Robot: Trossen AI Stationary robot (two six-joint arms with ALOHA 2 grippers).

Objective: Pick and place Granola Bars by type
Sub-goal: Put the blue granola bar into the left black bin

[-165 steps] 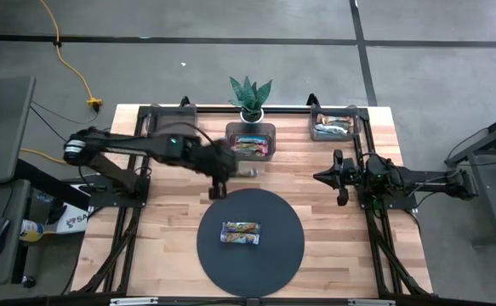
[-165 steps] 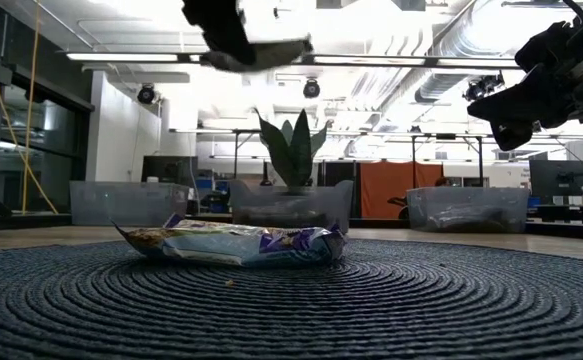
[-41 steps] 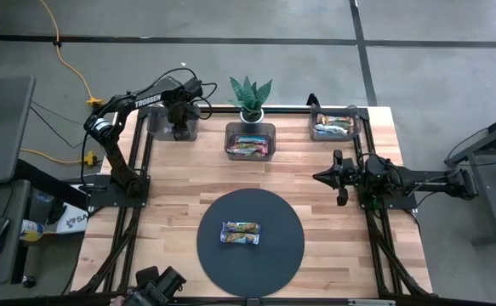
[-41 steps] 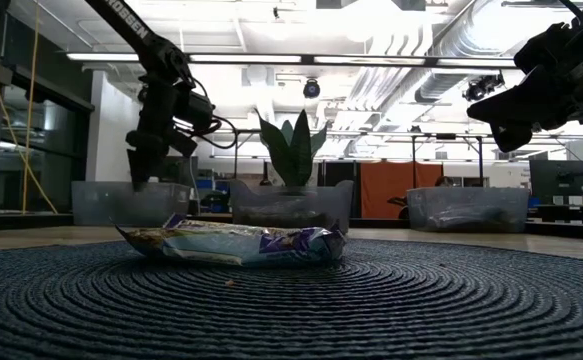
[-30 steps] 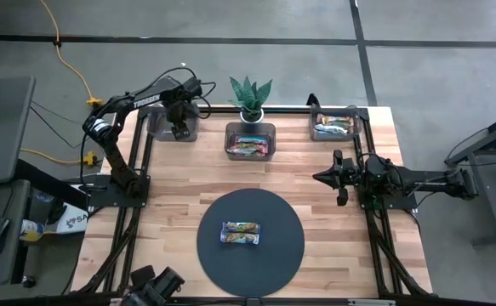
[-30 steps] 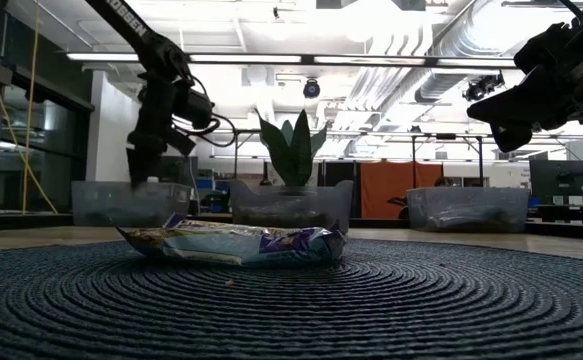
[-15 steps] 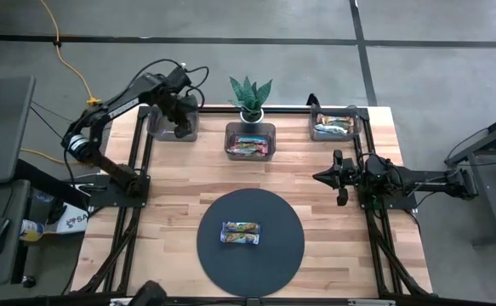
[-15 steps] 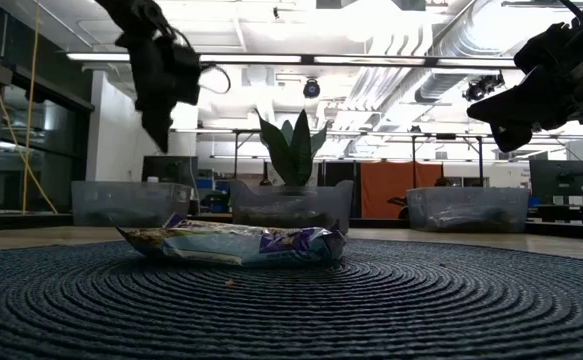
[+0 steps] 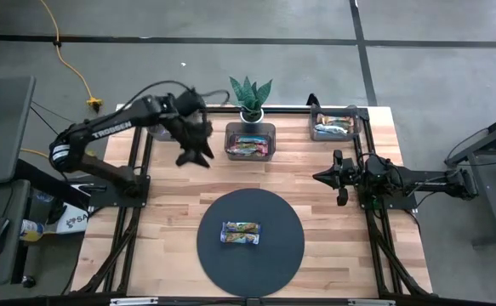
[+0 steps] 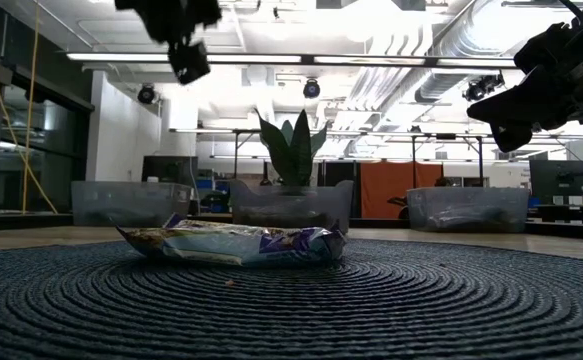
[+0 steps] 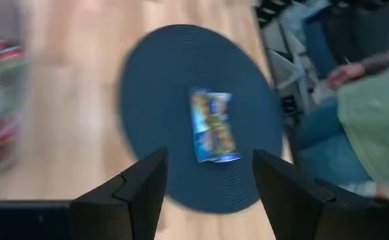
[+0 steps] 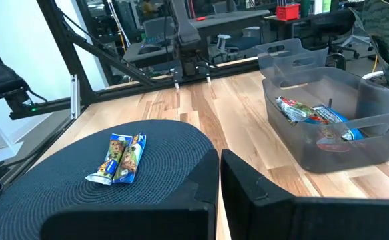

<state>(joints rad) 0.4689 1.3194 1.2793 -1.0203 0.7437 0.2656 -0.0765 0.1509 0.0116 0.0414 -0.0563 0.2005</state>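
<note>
Round dark mat [image 9: 250,237] lies on the wooden table [image 9: 167,212], toward the front from both grippers. Left gripper [image 9: 195,156] hangs above bare wood, just beside the middle bin [image 9: 250,141], fingers spread wide and empty. Right gripper [image 9: 341,179] hovers near the right bin [image 9: 334,124], jaws closed, holding nothing. Two blue-wrapped granola bars rest on the mat, well apart from either gripper.

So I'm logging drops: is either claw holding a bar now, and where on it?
Nothing is held. The left claw is open and empty above the table; the right claw is shut on nothing.
</note>
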